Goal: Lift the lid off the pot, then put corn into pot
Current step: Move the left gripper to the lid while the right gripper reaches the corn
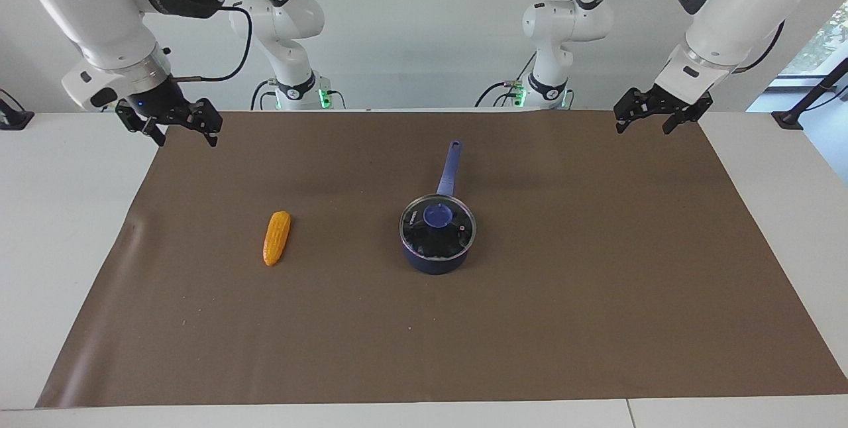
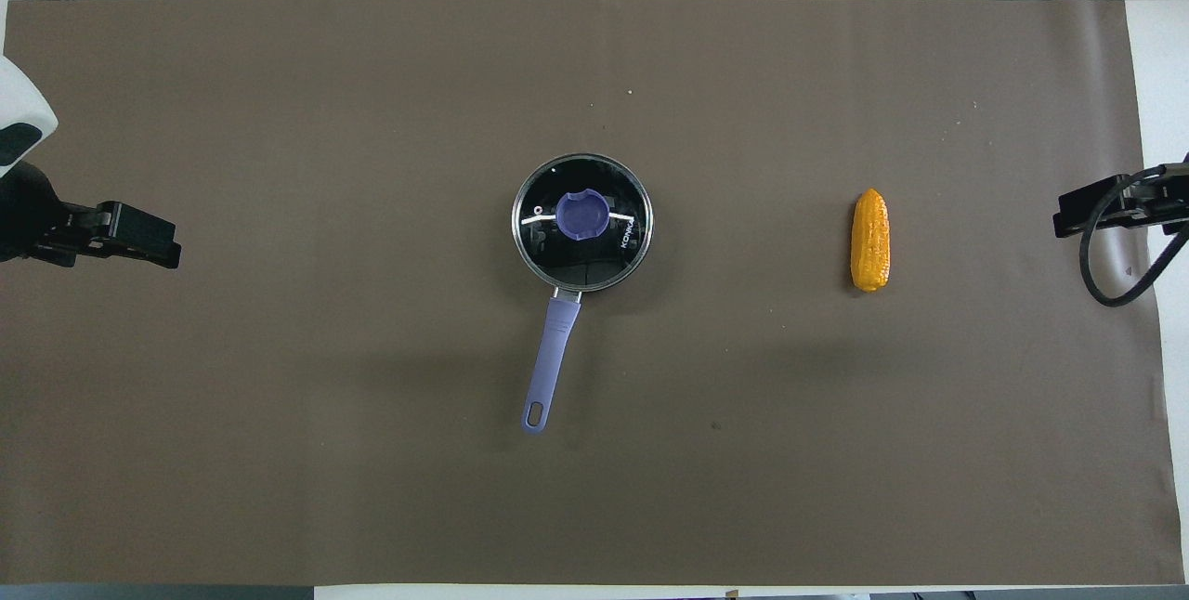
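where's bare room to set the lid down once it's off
Bare brown mat lies between the pot and the left arm's end. The lid sits on the pot. A narrower bare strip separates pot and corn. Nowhere is crowded.

A robotics lab: two white arms [image 1: 285,24] bolted at a white counter [image 1: 59,216] covered by a brown mat [image 1: 596,282], bare white wall, trailing black cables [image 1: 242,50].

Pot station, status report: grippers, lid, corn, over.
Left gripper and right gripper open, empty, waiting at mat ends. Lid on pot. Corn on mat, toward right arm's end. Nothing between.
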`<state>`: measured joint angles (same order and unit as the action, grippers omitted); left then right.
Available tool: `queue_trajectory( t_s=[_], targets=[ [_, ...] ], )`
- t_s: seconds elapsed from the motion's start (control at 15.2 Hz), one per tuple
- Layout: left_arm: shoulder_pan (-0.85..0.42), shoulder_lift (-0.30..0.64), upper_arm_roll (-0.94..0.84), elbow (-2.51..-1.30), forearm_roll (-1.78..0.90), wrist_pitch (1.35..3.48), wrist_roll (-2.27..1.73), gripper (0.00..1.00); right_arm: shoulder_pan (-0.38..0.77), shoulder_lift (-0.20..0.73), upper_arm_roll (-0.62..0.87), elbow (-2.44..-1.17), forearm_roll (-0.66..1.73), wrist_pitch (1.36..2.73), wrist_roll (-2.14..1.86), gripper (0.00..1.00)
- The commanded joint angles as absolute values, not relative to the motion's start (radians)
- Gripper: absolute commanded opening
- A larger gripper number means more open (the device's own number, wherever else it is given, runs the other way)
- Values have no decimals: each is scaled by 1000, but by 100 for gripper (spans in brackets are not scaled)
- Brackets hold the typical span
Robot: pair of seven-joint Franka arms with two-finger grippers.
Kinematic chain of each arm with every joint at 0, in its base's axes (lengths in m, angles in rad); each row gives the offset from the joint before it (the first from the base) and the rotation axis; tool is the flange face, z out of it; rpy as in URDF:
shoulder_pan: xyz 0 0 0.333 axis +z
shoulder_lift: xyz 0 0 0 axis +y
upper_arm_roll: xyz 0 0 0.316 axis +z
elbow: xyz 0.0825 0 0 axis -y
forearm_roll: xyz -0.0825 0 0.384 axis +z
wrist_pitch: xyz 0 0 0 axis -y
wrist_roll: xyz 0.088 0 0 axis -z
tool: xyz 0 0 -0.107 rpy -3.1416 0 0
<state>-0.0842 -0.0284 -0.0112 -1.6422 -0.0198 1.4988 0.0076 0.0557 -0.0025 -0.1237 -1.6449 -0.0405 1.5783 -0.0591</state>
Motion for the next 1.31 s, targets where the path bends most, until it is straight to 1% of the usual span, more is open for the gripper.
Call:
queue_trajectory(
  t_s=[0.0,0.39,0.46,0.59,0.66,0.72,0.85,0.92,0.98,1.05,1.25],
  targets=[
    [-83,-32,-12,-1644,-37,1509,-12,100,52,-15,-118,-1655,-18,1578,-54,100],
    [-90,-40,-17,-1651,-37,1520,-27,100,43,-15,-120,-1655,-18,1575,-54,100],
    [-100,-37,-18,-1651,-38,1555,-50,100,41,-15,-120,-1655,-18,1575,-54,100],
    [-152,-22,-20,-1645,-115,1618,-127,100,38,-17,-124,-1655,-17,1574,-60,100],
    [-200,4,-24,-1631,-121,1635,-179,100,41,-20,-124,-1666,-9,1578,-75,100],
    [-278,52,-28,-1594,-117,1653,-266,100,49,-41,-124,-1722,-2,1607,-104,100],
    [-385,199,-28,-1464,-117,1658,-436,100,61,-83,-120,-1881,12,1814,-109,100],
    [-440,303,-26,-1374,-114,1664,-502,100,92,-77,-118,-1929,18,1889,-104,100],
    [-498,378,-22,-1306,-98,1670,-552,100,122,-60,-120,-1951,18,1926,-98,100],
    [-535,427,-21,-1261,-85,1690,-592,100,144,-26,-118,-1965,18,1962,-83,100],
    [-603,497,-18,-1259,-77,1775,-643,100,160,53,-118,-2067,20,2158,-23,100]
  ],
)
